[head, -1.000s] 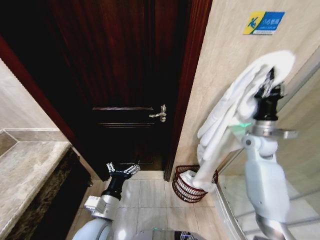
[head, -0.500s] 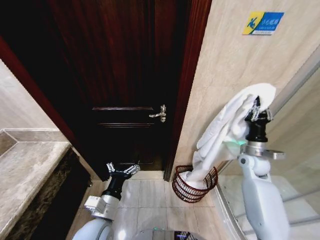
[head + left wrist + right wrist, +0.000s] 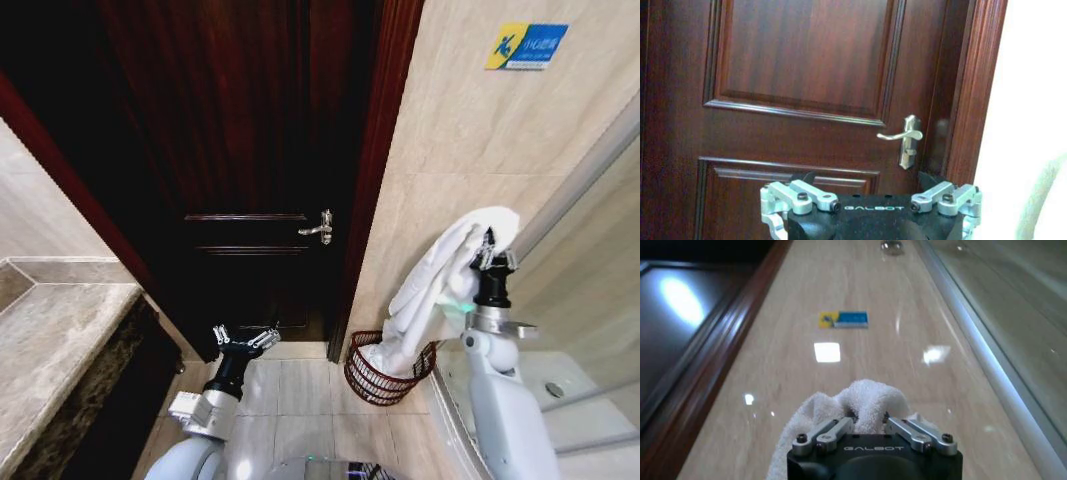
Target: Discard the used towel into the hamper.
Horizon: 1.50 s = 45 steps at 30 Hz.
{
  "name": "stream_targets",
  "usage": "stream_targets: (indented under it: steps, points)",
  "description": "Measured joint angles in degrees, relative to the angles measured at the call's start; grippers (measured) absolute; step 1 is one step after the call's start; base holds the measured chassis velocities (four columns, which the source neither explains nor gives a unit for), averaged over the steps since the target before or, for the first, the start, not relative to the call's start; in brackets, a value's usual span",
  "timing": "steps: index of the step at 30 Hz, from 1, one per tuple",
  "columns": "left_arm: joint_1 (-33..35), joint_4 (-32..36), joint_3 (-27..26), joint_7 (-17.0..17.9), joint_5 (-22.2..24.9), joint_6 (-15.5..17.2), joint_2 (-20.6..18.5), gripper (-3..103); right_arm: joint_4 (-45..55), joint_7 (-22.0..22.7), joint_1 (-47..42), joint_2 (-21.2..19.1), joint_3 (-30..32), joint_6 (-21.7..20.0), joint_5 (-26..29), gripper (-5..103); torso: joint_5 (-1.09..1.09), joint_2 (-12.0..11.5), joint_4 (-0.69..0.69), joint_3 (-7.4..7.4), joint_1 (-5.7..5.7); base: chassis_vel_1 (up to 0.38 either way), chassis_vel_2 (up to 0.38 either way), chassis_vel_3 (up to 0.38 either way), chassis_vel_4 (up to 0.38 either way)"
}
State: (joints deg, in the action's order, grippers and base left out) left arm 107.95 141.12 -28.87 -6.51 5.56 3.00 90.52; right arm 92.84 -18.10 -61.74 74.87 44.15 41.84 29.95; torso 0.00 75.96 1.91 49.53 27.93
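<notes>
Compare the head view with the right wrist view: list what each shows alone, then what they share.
Head view alone: the dark red-brown wire-mesh hamper on the floor, holding the lower end of the white terry towel; the dark wooden door; the left gripper, open, low by the door.
Right wrist view alone: nothing notable.
Shared: right gripper shut on the towel, the blue-and-yellow wall sign, beige tiled wall.

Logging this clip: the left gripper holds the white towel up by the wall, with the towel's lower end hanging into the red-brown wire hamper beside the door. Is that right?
Wrong arm. In the head view it is the right gripper that is shut on the white towel, whose lower end hangs into the hamper. The left gripper sits low before the door, open.
</notes>
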Motion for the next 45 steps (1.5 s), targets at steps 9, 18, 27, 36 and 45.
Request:
stream_targets:
  steps: [9,18,27,36,45]
  points:
    - [0.0,0.0,0.0,0.0,0.0,0.0,0.0,100,-7.2,0.1,0.0,1.3,-0.6,4.5,-1.2,10,0.00,0.0,0.00,0.00,0.00,0.000,0.000,0.000,0.000]
    - [0.0,0.0,0.0,0.0,0.0,0.0,0.0,100,-11.0,-1.1,-0.6,2.5,-0.8,5.5,-2.4,10,0.00,0.0,0.00,0.00,0.00,0.000,0.000,0.000,0.000]
    - [0.0,0.0,0.0,0.0,0.0,0.0,0.0,100,-12.9,-2.0,-1.0,3.3,-0.8,5.5,-1.6,10,-0.01,0.0,0.00,0.00,-0.01,-0.036,0.036,0.029,-0.035]
    - [0.0,0.0,0.0,0.0,0.0,0.0,0.0,100,-23.1,-2.7,-1.6,4.1,-3.9,5.4,3.0,10,-0.02,0.0,-0.01,0.01,0.02,-0.064,0.063,0.053,-0.061]
    - [0.0,0.0,0.0,0.0,0.0,0.0,0.0,100,-31.4,-3.7,-1.4,4.9,-6.0,5.4,6.0,10,-0.01,0.0,0.00,-0.01,-0.02,0.000,0.000,0.000,0.000]
